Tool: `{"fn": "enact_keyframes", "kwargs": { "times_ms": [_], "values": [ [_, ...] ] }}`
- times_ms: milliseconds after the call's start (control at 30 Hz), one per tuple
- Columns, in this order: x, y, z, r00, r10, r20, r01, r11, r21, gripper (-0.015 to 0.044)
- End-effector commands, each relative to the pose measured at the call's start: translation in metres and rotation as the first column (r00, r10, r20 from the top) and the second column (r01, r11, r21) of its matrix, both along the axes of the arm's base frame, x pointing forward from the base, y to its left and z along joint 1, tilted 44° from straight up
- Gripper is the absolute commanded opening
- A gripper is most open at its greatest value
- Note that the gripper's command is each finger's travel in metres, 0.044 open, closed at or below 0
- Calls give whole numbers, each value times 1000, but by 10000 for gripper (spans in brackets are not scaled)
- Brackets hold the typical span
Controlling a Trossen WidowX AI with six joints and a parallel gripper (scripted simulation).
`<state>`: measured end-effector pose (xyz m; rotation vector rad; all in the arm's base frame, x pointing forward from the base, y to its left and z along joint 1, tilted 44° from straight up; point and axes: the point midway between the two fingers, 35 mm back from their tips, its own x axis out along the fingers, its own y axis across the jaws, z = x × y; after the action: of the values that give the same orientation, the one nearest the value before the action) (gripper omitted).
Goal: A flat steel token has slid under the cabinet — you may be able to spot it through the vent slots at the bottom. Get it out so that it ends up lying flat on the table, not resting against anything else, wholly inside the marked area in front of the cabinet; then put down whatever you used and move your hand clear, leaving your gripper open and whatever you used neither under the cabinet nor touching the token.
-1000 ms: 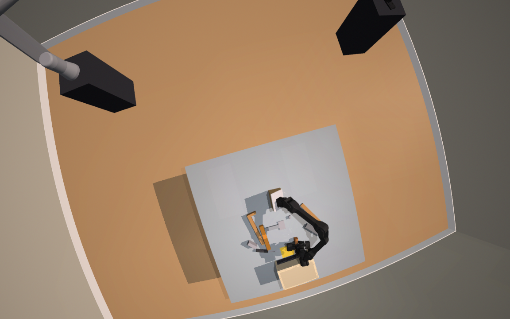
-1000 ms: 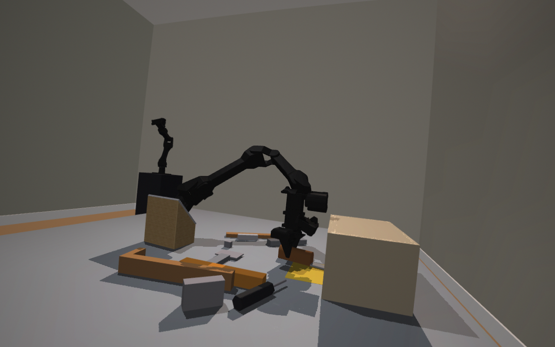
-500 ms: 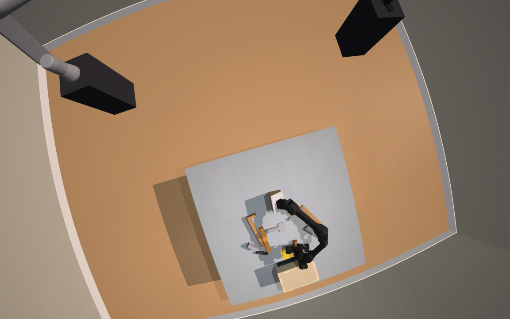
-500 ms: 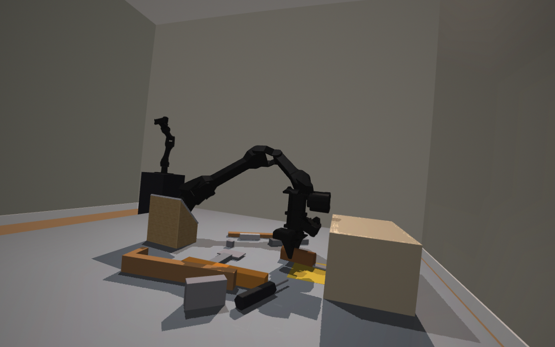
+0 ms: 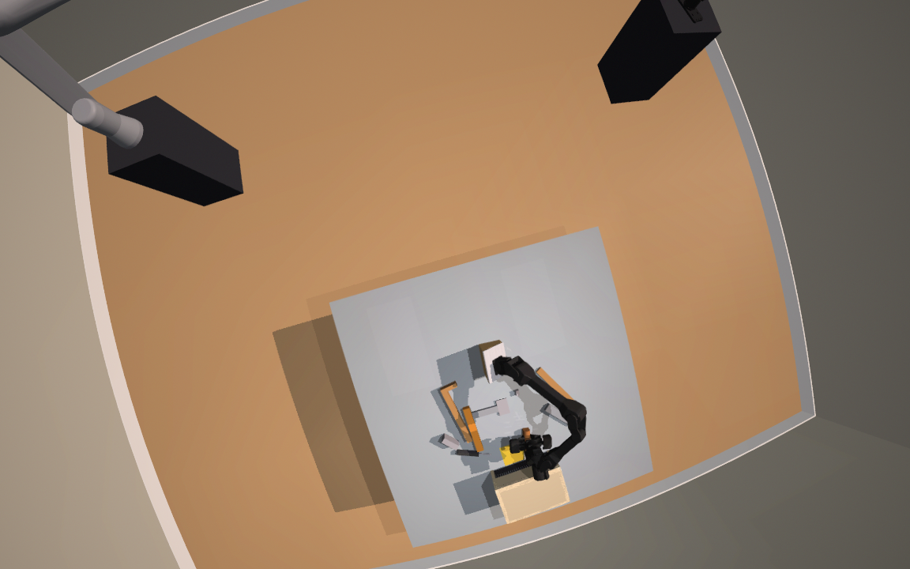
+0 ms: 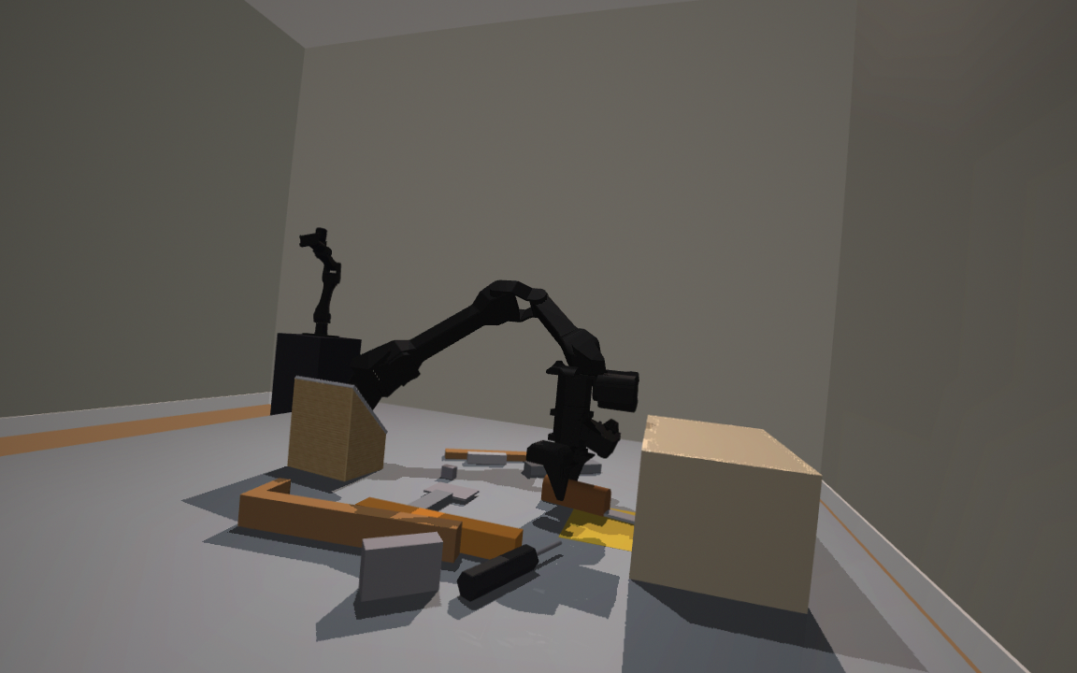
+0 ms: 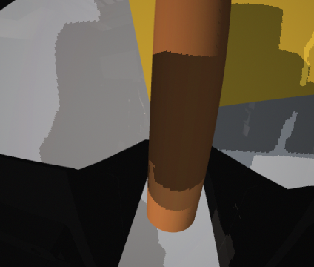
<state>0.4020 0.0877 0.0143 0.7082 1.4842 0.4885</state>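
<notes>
Your pincer [image 5: 525, 440] [image 6: 569, 494] [image 7: 177, 150] was clamped on an orange-brown round handle [image 6: 576, 495] [image 7: 186, 111], beside the yellow patch [image 5: 509, 454] [image 6: 601, 530] [image 7: 257, 67]. You had the cabinet [image 5: 533, 495] [image 6: 722, 510] near the tabletop's [image 5: 444, 318] [image 6: 191, 602] [image 7: 12, 74] edge farthest from the arm's base; you could not make out the steel token.

No lettering, label, brand name, number or sign can be read in any of the three views.
</notes>
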Motion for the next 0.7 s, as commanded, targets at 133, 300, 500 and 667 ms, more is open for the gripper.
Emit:
{"fn": "enact_keyframes", "kwargs": {
  "times_ms": [133, 300, 500, 667],
  "values": [
    [-9, 1, -1, 1000, 0, -4, 0, 1000, -2, 0],
    [-13, 2, -1, 1000, 0, -4, 0, 1000, -2, 0],
    [-19, 3, 0, 1000, 0, -4, 0, 1000, -2, 0],
    [-23, 4, 0, 1000, 0, -5, 0, 1000, -2, 0]
  ]
}}
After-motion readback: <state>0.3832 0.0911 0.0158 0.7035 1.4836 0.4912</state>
